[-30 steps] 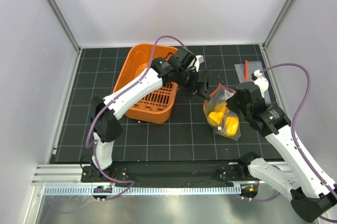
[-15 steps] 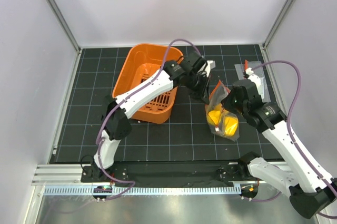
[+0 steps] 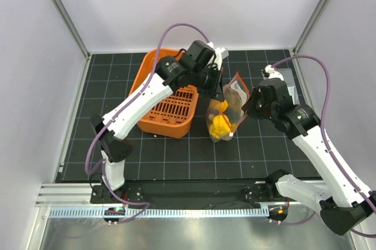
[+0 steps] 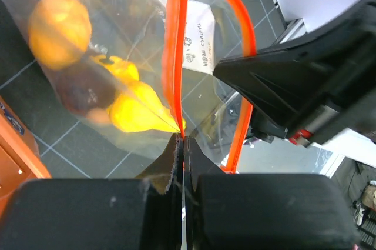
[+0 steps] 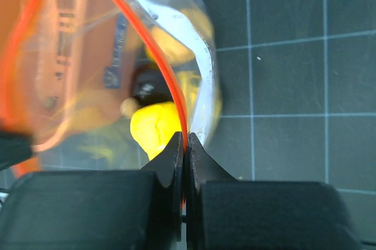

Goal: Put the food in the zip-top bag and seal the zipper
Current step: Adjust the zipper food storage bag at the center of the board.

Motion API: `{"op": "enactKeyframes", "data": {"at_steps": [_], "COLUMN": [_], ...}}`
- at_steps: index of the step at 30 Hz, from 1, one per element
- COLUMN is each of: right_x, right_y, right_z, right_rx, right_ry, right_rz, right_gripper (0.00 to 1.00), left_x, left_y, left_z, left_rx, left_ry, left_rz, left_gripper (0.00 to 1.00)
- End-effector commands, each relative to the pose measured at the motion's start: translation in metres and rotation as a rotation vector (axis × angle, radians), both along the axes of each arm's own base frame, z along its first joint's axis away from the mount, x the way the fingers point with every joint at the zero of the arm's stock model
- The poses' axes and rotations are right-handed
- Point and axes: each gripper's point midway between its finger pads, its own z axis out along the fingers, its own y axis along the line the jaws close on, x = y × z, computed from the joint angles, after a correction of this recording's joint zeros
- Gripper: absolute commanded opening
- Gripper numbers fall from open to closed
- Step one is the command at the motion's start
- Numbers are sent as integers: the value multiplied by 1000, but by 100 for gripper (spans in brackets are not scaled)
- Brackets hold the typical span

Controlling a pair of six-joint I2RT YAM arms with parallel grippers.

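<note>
Zipper [image 4: 173, 44] inside left hand [image 4: 183, 143]

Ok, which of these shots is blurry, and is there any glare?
Right wrist: the zip-top bag is smeared soft at left, the grid mat sharp. Left wrist: white sheen on the bag's plastic, food slightly soft. Top external: evenly lit, crisp.

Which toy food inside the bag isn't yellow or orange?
The round dark brown piece, which the left wrist view shows between the orange ball and the yellow pieces. Every other one is yellow or orange.
</note>
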Motion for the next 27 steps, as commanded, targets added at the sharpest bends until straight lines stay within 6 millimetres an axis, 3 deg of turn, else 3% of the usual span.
{"op": "enactKeyframes", "data": {"at_steps": [1, 3, 4, 5, 6, 8, 10, 11, 13, 14, 16, 23, 24, 25, 27], "right_x": [-8, -10, -12, -11, -10, -4, -2, -2, -4, -5, -8, -16, -17, -18, -18], "right_y": [-11, -8, -3, 0, 2, 4, 5, 7, 10, 12, 17, 47, 49, 54, 56], "right_z": [-16, -31, -29, -28, -23, -12, -12, -15, -25, -28, -27, -14, -13, -11, -8], "right_rx": [-50, -58, -43, -39, -31, -17, -30, -34, -53, -50, -25, 113, 126, 147, 159], "right_ry": [62, 129, 144, 147, 131, 78, 71, 86, 139, 156, 151, 95, 94, 89, 73], "right_rz": [-35, -29, -9, 1, 17, 21, 39, 58, 83, 92, 118, 264, 275, 298, 305], "right_gripper": [1, 1, 1, 1, 1, 1, 1, 1, 1, 1, 5, 39, 45, 59, 69], "left_x": [-4, -2, -2, 1, 0, 4, 9, 5, 6, -2, -2, 7, 7, 9, 10], "left_y": [1, 0, 0, -4, -5, -4, -2, -1, -8, -7, -11, -18, -20, -21, -22], "left_z": [3, 0, -5, 18, 28, 44, 44, 26, 10, -11, -31, -32, -33, -30, -29], "left_rx": [-8, -5, 16, -32, -51, -80, -91, -63, -68, -44, -42, -59, -59, -69, -69], "left_ry": [8, 16, 42, 6, -3, -23, -21, 19, 41, 94, 116, 94, 98, 92, 89], "left_rz": [-6, -3, 3, 5, 10, 31, 41, 32, 11, -6, -9, 1, -1, -1, -2], "left_gripper": [0, 0, 0, 0, 0, 0, 0, 0, 0, 0, 0, 0, 0, 0, 0]}}
